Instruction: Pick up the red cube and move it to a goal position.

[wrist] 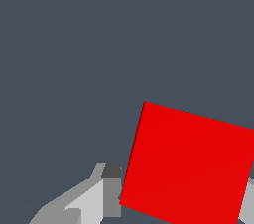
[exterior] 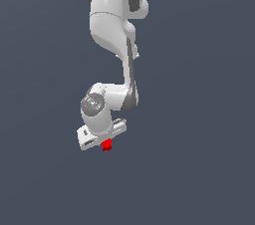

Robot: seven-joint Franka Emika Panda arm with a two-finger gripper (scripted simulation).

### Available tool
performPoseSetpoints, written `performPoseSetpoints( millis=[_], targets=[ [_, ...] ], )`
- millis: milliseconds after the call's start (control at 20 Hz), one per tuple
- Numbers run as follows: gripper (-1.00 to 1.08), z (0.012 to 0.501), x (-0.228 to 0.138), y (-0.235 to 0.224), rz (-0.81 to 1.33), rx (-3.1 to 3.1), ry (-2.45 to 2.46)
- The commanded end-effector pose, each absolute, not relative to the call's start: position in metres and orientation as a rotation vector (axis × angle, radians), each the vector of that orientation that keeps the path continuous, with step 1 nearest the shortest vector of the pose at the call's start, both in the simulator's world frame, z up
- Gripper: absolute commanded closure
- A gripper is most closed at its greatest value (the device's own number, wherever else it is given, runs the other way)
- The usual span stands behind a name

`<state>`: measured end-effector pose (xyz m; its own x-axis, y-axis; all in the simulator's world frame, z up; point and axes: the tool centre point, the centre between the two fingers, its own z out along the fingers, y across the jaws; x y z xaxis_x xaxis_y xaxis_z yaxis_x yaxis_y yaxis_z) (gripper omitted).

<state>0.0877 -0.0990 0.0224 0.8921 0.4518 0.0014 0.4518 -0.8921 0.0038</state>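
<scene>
The red cube [exterior: 106,145] is tiny and bright, and sits directly under the white hand of the arm in the exterior view. My gripper [exterior: 105,141] reaches down over it, and the hand hides the fingers there. In the wrist view the red cube [wrist: 191,163] fills the space between the two grey fingers. One fingertip [wrist: 112,188] touches the cube's lower corner, and the other shows only as a sliver at the picture's edge against the opposite face. My gripper [wrist: 183,196] is shut on the cube.
A plain dark grey surface [exterior: 199,169] fills everything around the arm. The white arm [exterior: 114,25] rises from the gripper toward the top of the exterior view. No other objects show.
</scene>
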Motion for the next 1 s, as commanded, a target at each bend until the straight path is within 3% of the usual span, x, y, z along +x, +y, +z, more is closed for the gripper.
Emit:
performPoseSetpoints(
  millis=[0,450,950],
  targets=[
    [1.08,0.026,0.088,-0.1,0.006,3.052,0.727],
    [1.08,0.067,0.086,-0.097,0.005,3.052,0.729],
    [1.08,0.171,0.08,-0.09,0.003,3.052,0.733]
  ],
)
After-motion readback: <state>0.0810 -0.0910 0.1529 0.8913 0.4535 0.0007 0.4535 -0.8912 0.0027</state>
